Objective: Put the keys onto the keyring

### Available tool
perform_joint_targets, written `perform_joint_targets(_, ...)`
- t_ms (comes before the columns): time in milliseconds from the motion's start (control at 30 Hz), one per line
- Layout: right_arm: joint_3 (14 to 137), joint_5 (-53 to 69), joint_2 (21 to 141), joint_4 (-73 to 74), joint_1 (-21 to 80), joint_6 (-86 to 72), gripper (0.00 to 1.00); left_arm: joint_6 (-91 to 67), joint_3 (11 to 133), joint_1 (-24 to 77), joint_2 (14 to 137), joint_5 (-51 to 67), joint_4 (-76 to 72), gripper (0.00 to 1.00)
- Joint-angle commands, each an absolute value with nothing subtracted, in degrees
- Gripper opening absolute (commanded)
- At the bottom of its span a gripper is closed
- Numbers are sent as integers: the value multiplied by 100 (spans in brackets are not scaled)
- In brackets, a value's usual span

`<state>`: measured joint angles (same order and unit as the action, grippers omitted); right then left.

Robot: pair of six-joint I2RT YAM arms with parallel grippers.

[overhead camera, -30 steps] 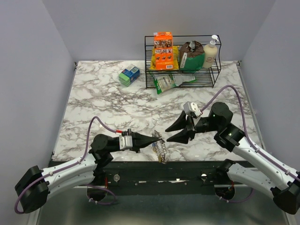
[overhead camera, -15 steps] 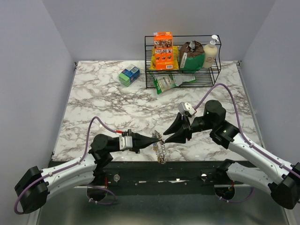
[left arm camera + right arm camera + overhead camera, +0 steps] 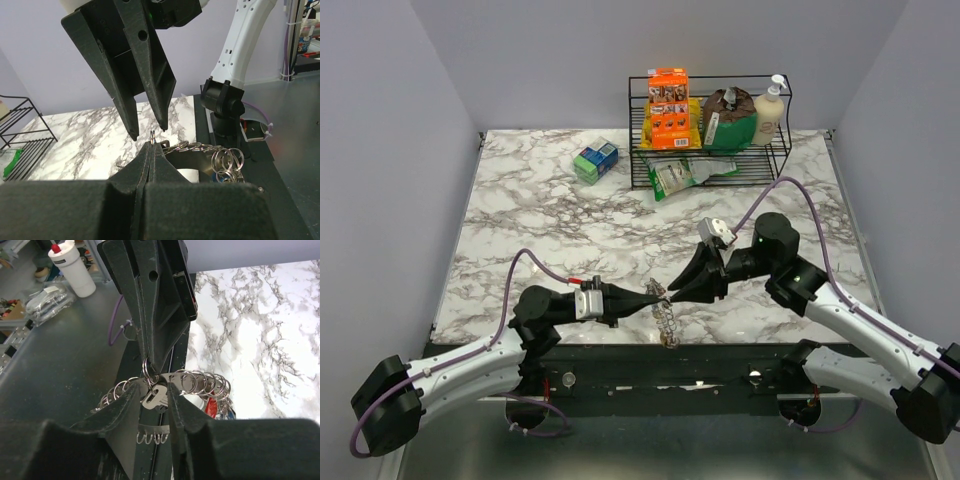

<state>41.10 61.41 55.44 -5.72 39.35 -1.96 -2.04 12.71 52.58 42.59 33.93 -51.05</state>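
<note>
Keyring: thin silvery metal loop (image 3: 197,381) — likely light, slippery; pinch bare wire.
Left gripper (image 3: 152,146): clamped on loop.
Right gripper (image 3: 154,390): narrow gap — straddling small silver key (image 3: 152,398) at left gripper's tip.

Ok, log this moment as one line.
left hand: shut on keyring | right hand: open, silver key between its fingers | arms: tip to tip

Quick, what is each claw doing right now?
Left gripper: closed, pinching the keyring.
Right gripper: partly open around a silver key, not clearly gripping it.
</note>
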Motion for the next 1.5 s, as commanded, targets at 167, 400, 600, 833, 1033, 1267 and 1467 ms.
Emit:
perform_joint_targets(167, 4122, 6311, 5704, -712, 3903, -237, 32, -264, 1371, 5265, 4061, 3410, -5476, 0)
perform_joint_targets(400, 4113, 6354, 5748, -835, 3911, -343, 28, -264, 1362, 5265, 4034, 3410, -5432, 0)
perform_joint_targets(600, 4113, 6425, 5792, -888, 3911, -395, 20, -273, 1362, 5265, 3999, 3428, -5379, 0)
perform_joint_targets(833, 4078, 6355, 5757, -870, 3911, -369, 10, -264, 1362, 5265, 3973, 3419, -5344, 0)
perform_joint_targets(1033, 4017, 6135, 5528, -791, 3911, -273, 25, -255, 1380, 5265, 3920, 3419, -5256, 0)
perform_joint_targets(1267, 4095, 6248, 5554, -773, 3911, -299, 45, -246, 1406, 5265, 3955, 3419, -5238, 0)
perform_joint_targets(1467, 4175, 6425, 5818, -756, 3911, -334, 45, -237, 1433, 5265, 4025, 3445, -5265, 0)
